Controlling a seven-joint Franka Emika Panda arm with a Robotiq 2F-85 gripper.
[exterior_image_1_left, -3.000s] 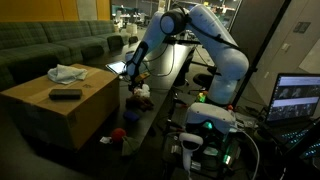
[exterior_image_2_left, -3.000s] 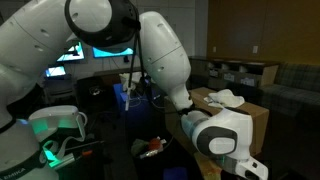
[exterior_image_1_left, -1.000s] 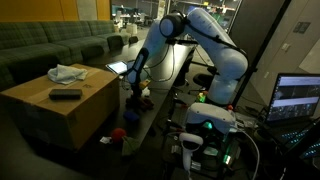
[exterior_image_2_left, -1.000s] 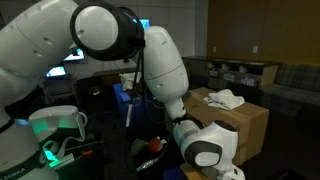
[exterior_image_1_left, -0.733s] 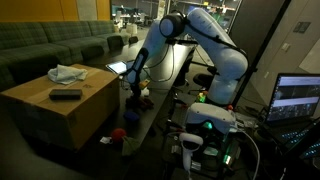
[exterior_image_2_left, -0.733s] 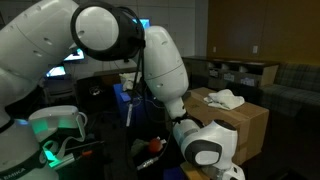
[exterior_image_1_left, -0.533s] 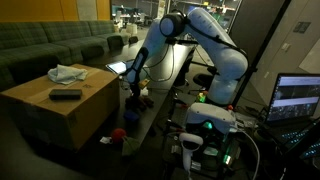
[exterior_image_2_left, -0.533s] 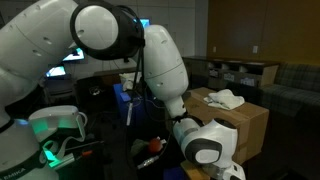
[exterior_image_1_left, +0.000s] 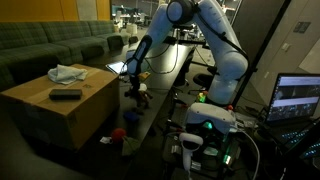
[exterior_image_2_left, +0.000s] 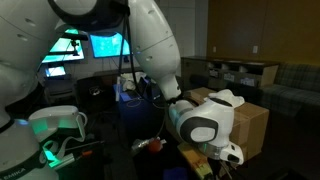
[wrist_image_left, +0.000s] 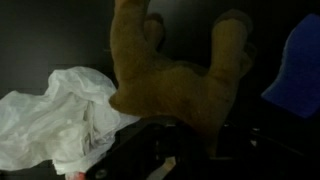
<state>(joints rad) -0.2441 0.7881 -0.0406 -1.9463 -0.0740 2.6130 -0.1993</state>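
Note:
In the wrist view a brown plush toy (wrist_image_left: 185, 85) fills the middle, its limbs pointing up. My gripper (wrist_image_left: 203, 130) is shut on its lower part, with a dark finger on either side. A crumpled white plastic bag (wrist_image_left: 55, 115) lies just to the left of the toy, and a blue object (wrist_image_left: 298, 65) sits at the right edge. In an exterior view the gripper (exterior_image_1_left: 133, 84) hangs over the dark table (exterior_image_1_left: 160, 105) with the plush toy (exterior_image_1_left: 138, 89) below it. From the opposite side the jaws are out of view, below the picture's edge.
A cardboard box (exterior_image_1_left: 60, 108) stands on the table, with a white cloth (exterior_image_1_left: 68, 73) and a black remote (exterior_image_1_left: 66, 94) on top. A red ball (exterior_image_1_left: 119, 137) lies on the table. A green sofa (exterior_image_1_left: 50, 45) runs behind, and a lit screen (exterior_image_1_left: 300, 98) stands near the robot base.
The jaws have closed on the brown plush toy. The arm has since moved sideways, its upper links now higher in both exterior views.

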